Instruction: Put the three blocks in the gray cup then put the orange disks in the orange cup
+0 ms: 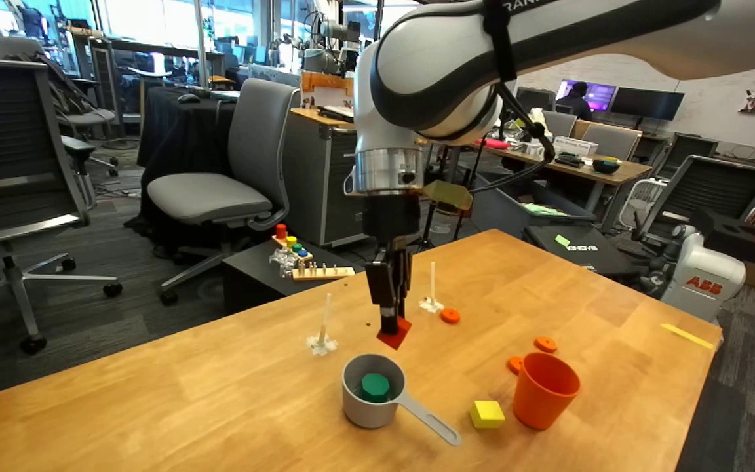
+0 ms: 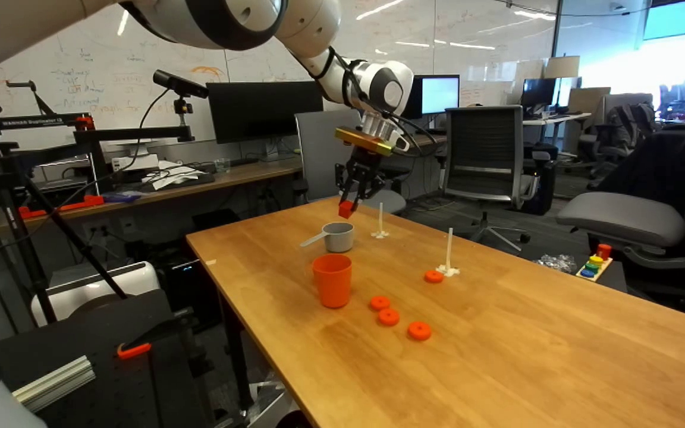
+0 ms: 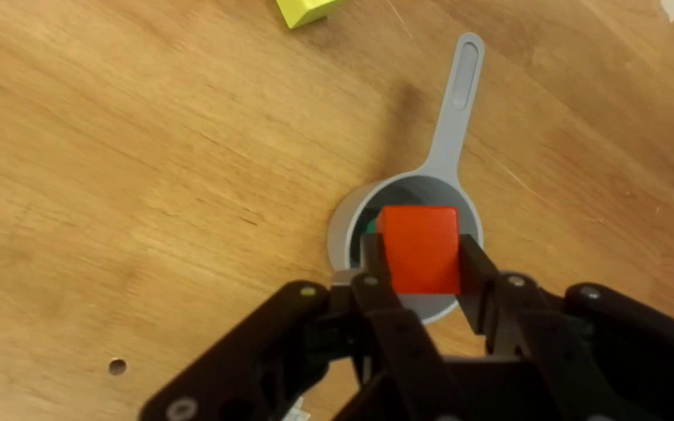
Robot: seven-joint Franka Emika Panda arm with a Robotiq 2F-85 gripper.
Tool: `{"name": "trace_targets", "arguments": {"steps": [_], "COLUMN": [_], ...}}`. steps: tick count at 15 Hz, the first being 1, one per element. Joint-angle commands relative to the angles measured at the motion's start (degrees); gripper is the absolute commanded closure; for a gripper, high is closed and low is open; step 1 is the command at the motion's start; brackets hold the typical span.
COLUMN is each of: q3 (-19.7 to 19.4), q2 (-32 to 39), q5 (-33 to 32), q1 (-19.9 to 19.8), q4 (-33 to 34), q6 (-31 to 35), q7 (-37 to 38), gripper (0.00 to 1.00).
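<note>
Presently, my gripper (image 3: 422, 257) is clamped on the red block (image 2: 346, 209), with one finger (image 3: 474, 275) on each of two opposite sides, and the block reaches a little past the tips. I think this hold is useful, because the lower end is free and can go in first. Below it, and apart from it, is the gray cup (image 1: 366, 414): from the wrist, the block covers a good part of the mouth, and in both exterior views it shows above the rim. Whether it is exactly over the middle, I cannot tell. The cup stands upright, so it can receive what I drop, and its handle (image 3: 453, 128) points away from the gripper, so it should not disturb me. The green block (image 1: 375, 387) lies inside; I judge that this is the second block, and that I should lower a little and release, with some risk that red rests on green. Farther out, the yellow block (image 1: 487, 415) is on the table (image 1: 154, 419), between the handle's end and the upright orange cup (image 1: 543, 400). In an exterior view I count four orange disks (image 2: 388, 317) lying flat, three of them near this cup, the last near a thin peg (image 2: 449, 249); these, I suppose, come after the blocks.
</note>
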Motion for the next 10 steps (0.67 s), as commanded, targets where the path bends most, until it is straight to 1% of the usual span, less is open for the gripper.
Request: {"name": "trace_targets", "arguments": {"steps": [1,2,3,4,5,6,7,8,9,10], "q3": [1.03,1.18,1.16,1.17,1.11,1.00,1.40,0.99,0.32,-0.29], "q2": [3.86,4.68,5.29,5.83,6.15,6.33,5.97,5.70,5.12,4.60], "q5": [2.21,2.68,2.76,2.88,3.02,3.10,2.49,2.07,1.34,0.75], "q1": [0.64,0.74,0.89,0.96,0.94,0.93,0.45,0.51,0.63,0.75], "q4": [5.37,6.15,6.68,7.20,7.49,7.65,6.84,6.59,6.11,5.71], "q6": [-2.48,-3.17,-3.67,-4.19,-4.77,-5.42,-5.95,-7.06,-9.03,-10.44], "q7": [-3.00,-3.14,-3.33,-3.46,-3.45,-3.36,-2.97,-2.53,-1.77,-1.25], "gripper": [0.91,0.42,0.42,0.36,0.29,0.19,0.12,0.03,0.00,0.00]}}
